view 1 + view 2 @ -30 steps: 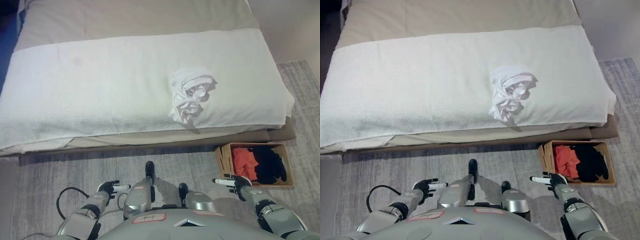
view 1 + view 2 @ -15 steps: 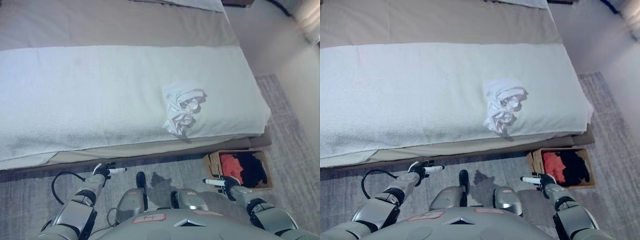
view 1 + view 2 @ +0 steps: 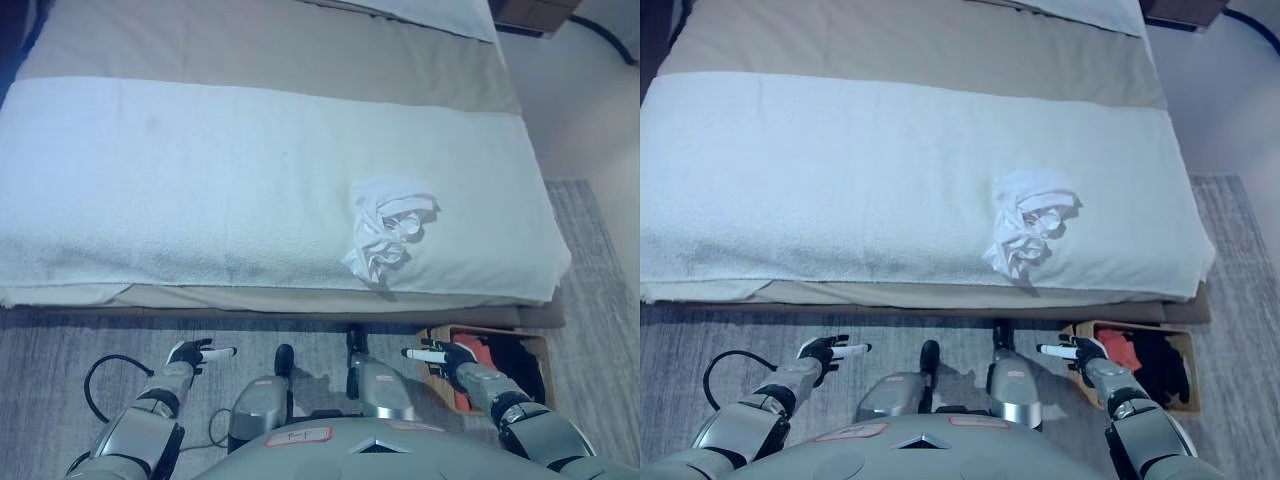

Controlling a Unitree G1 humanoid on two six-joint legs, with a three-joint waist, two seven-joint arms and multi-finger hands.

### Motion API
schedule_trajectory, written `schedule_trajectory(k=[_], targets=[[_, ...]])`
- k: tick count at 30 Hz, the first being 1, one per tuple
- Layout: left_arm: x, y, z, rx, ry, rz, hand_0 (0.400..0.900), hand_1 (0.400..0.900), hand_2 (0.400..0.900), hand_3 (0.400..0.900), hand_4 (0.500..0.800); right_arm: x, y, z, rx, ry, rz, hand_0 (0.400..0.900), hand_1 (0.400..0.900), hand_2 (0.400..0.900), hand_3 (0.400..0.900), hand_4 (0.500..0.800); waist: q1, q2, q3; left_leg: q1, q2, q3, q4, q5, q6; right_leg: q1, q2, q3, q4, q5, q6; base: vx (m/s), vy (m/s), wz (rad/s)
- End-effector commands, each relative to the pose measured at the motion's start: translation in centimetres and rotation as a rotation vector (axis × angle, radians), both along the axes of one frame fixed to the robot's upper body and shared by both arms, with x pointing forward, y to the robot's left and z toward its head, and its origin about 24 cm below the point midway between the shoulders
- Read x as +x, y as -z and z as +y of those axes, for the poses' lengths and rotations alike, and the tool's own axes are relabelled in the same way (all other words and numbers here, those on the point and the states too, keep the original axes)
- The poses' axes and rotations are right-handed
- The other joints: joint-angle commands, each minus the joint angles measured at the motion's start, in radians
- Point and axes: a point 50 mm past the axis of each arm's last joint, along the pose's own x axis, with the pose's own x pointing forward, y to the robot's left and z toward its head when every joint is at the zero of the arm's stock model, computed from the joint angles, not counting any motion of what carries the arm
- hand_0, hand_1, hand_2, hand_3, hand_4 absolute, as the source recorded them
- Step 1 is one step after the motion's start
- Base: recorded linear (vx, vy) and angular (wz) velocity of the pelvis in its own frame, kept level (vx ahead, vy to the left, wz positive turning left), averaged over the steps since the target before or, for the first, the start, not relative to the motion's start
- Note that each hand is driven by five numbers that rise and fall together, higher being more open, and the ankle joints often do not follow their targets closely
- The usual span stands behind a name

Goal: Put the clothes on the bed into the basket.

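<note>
Left eye view had swung since a moment earlier, so the whole scene sat differently; the things themselves had not moved. A crumpled white garment (image 3: 388,230) lay on the bed (image 3: 200,170) near its front edge, untouched. The basket (image 3: 535,350) stood on the floor below, red and black clothes already in it. The left hand (image 3: 190,353) and right hand (image 3: 448,355) hung low, fingers extended, holding nothing, so one piece remained.

White garment (image 3: 388,232), red+black clothes (image 3: 1145,357)
</note>
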Motion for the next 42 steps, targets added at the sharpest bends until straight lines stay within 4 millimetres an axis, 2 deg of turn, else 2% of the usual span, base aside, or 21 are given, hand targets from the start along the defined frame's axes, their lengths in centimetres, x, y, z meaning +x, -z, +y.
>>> schedule_trajectory(k=[1,5,7,9,12,13,15,18,21,24,29,35,42], targets=[[0.6,-0.3,0.4,-0.003,-0.035,-0.033,0.900,0.900,0.900,0.900,0.800,3.2,-3.2,-4.4,-0.150,0.006,-0.134,0.900,0.900,0.900,0.900,0.800,0.010,0.025,-0.043,-0.026,0.036,0.005,0.098,-0.135,-0.090,-0.022,0.001,0.018,0.055,0.059,0.005,0.25,-0.260,0.40],[-0.1,0.4,-0.9,-0.033,0.004,0.001,0.900,0.900,0.900,0.900,0.800,3.7,-4.5,-6.6,-0.221,0.002,-0.162,0.900,0.900,0.900,0.900,0.800,-0.015,0.066,-0.080,-0.015,0.093,-0.018,0.065,-0.116,-0.124,0.006,0.026,-0.017,0.059,0.010,-0.023,0.20,-0.246,0.44],[0.1,0.5,-1.3,-0.041,0.022,0.000,0.900,0.900,0.900,0.900,0.800,5.1,-6.2,-8.0,-0.277,-0.008,-0.215,0.900,0.900,0.900,0.900,0.800,-0.025,0.082,-0.087,-0.022,0.117,-0.017,0.059,-0.103,-0.141,0.014,0.035,-0.033,0.058,-0.011,-0.035,0.11,-0.214,0.39],[0.6,0.4,-1.8,-0.051,0.050,-0.011,0.900,0.900,0.900,0.900,0.800,7.2,-9.1,-10.0,-0.358,-0.021,-0.293,0.900,0.900,0.900,0.900,0.800,-0.032,0.096,-0.091,-0.024,0.129,-0.011,0.050,-0.095,-0.150,0.022,0.040,-0.046,0.050,-0.016,-0.038,0.09,-0.137,0.20],[0.6,0.6,-2.4,-0.057,0.080,-0.003,0.900,0.900,0.900,0.900,0.800,10.9,-13.7,-11.7,-0.467,-0.061,-0.408,0.900,0.900,0.900,0.900,0.800,-0.030,0.112,-0.090,-0.020,0.139,0.010,0.038,-0.089,-0.154,0.033,0.043,-0.057,0.035,-0.013,-0.037,0.09,-0.072,-0.04],[0.4,0.7,-2.5,-0.060,0.083,0.001,0.900,0.900,0.900,0.900,0.800,11.9,-14.8,-11.8,-0.490,-0.073,-0.437,0.900,0.900,0.900,0.900,0.800,-0.028,0.115,-0.089,-0.017,0.140,0.014,0.034,-0.088,-0.153,0.034,0.044,-0.056,0.031,-0.012,-0.035,0.06,-0.051,-0.20],[-0.1,1.0,-2.9,-0.068,0.092,0.018,0.900,0.900,0.900,0.900,0.800,15.3,-18.1,-11.1,-0.545,-0.144,-0.532,0.900,0.900,0.900,0.900,0.800,-0.018,0.123,-0.083,-0.013,0.144,0.030,0.022,-0.085,-0.151,0.029,0.044,-0.050,0.022,-0.004,-0.032,0.05,-0.029,-0.23],[-0.8,1.5,-3.7,-0.086,0.105,0.038,0.900,0.900,0.900,0.900,0.800,18.6,-22.0,-9.9,-0.611,-0.193,-0.642,0.900,0.900,0.900,0.900,0.800,-0.003,0.131,-0.061,-0.024,0.141,0.041,0.015,-0.079,-0.149,0.013,0.039,-0.044,0.018,0.005,-0.028,-0.01,0.000,-0.14],[-1.1,1.6,-4.0,-0.093,0.112,0.043,0.900,0.900,0.900,0.900,0.800,20.9,-26.4,-9.9,-0.678,-0.179,-0.719,0.900,0.900,0.900,0.900,0.800,0.014,0.141,-0.037,-0.045,0.134,0.042,0.008,-0.068,-0.147,-0.011,0.032,-0.044,0.016,0.012,-0.027,-0.04,0.019,0.00],[-1.3,1.7,-4.3,-0.104,0.117,0.038,0.900,0.900,0.900,0.900,0.800,22.4,-29.6,-9.3,-0.727,-0.183,-0.776,0.900,0.900,0.900,0.900,0.800,0.031,0.154,-0.007,-0.070,0.127,0.036,0.004,-0.054,-0.148,-0.031,0.024,-0.046,0.014,0.019,-0.025,-0.05,0.016,0.10],[-1.3,1.7,-4.4,-0.112,0.123,0.026,0.900,0.900,0.900,0.900,0.800,23.8,-32.4,-8.1,-0.784,-0.207,-0.812,0.900,0.900,0.900,0.900,0.800,0.063,0.170,0.036,-0.106,0.118,0.016,-0.002,-0.034,-0.150,-0.050,0.014,-0.061,0.016,0.023,-0.027,-0.04,-0.005,0.19],[-1.0,1.6,-4.8,-0.125,0.149,0.003,0.900,0.900,0.900,0.900,0.800,24.8,-33.8,-6.9,-0.841,-0.262,-0.827,0.900,0.900,0.900,0.900,0.800,0.097,0.196,0.086,-0.154,0.103,-0.013,0.000,-0.013,-0.152,-0.078,0.000,-0.087,0.020,0.029,-0.026,-0.03,-0.007,0.25],[-2.0,1.9,-5.4,-0.144,0.210,0.022,0.900,0.900,0.900,0.900,0.800,24.3,-34.4,-7.9,-0.872,-0.225,-0.814,0.900,0.900,0.900,0.900,0.800,0.141,0.252,0.127,-0.208,0.085,-0.053,-0.013,0.020,-0.156,-0.107,-0.018,-0.117,0.025,0.028,-0.024,0.00,-0.008,0.27]])
